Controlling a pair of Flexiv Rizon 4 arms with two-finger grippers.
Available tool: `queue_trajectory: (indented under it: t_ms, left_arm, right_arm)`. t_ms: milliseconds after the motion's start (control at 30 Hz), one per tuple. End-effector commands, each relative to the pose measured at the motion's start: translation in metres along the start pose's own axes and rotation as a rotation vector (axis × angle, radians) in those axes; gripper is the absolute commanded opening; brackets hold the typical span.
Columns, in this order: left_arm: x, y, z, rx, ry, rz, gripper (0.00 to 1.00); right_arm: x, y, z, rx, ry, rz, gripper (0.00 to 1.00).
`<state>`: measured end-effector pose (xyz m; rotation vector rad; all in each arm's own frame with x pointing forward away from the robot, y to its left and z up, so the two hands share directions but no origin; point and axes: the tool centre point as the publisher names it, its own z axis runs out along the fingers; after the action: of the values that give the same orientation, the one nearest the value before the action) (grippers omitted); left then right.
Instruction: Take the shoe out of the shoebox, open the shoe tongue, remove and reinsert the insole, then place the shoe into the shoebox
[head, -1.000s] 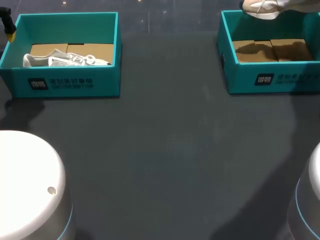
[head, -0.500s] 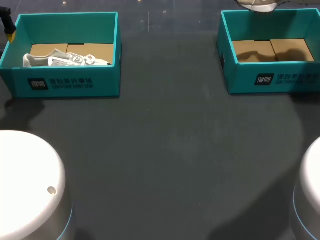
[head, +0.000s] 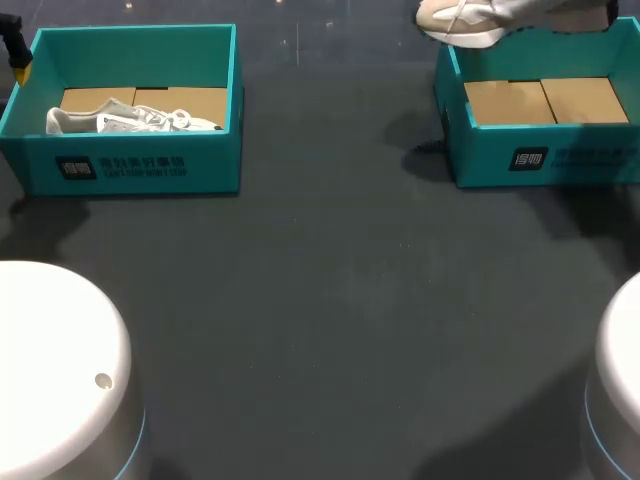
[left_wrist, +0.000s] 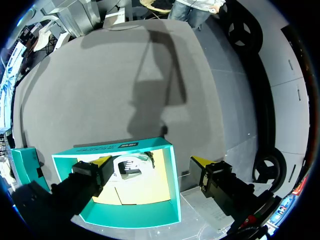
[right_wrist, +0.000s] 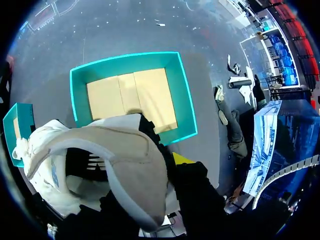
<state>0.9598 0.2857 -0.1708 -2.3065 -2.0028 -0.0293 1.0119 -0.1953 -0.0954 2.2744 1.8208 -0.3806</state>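
1. The dark table (head: 330, 300) fills the lower and middle frame of the head view.
2. In the upper left sits the left shoebox (head: 130, 170), with a white shoe (head: 130, 120) lying on its cardboard floor. The left gripper (left_wrist: 151, 162) hangs above this box, its fingers spread wide and touching nothing.
3. In the upper right sits the right shoebox (head: 545, 160), showing only its cardboard floor.
4. At the top edge, right of centre, the pale shoe (head: 460, 20) is in the air above that box's far left corner. The right gripper (right_wrist: 172, 162) is clamped on its collar.

Matt dark table (head: 330, 300) — smooth card right shoebox (head: 560, 160), cloth shoe (head: 460, 18)
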Motion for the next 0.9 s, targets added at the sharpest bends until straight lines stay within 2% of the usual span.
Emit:
queue_trajectory:
  t_ms: [33, 300, 500, 900]
  left_arm:
    - [0.001, -0.001, 0.000, -0.001, 0.001, 0.001, 1.00]
    - [0.001, -0.001, 0.000, -0.001, 0.001, 0.001, 1.00]
    - [0.001, -0.001, 0.000, -0.001, 0.001, 0.001, 1.00]
    - [0.001, -0.001, 0.000, -0.001, 0.001, 0.001, 1.00]
  right_arm:
    - [0.020, -0.066, -0.005, -0.198, -0.018, 0.019, 0.00]
    - [0.042, -0.122, -0.005, -0.220, -0.014, 0.059, 0.00]
    - [0.052, -0.150, -0.004, -0.242, -0.042, 0.046, 0.00]
    - [0.052, -0.150, -0.004, -0.242, -0.042, 0.046, 0.00]
